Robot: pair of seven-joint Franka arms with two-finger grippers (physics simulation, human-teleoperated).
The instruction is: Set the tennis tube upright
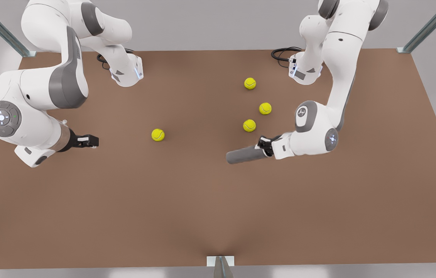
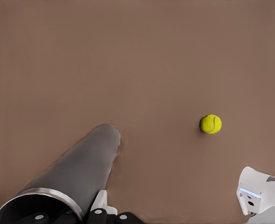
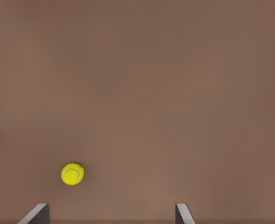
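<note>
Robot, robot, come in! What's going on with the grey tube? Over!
Left gripper shut on the plain grey tennis tube at its silvery rim end, tube lying sideways. Right gripper open, waiting. Nearest yellow-green tennis ball sits apart.

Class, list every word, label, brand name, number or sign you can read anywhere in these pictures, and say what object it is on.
None: no readable text anywhere.
The tennis tube, held at its rim end by the left gripper, is plain grey, without a label.
The tennis balls show only seam lines.
The arm joint beside the right gripper shows button symbols, not letters.
</note>
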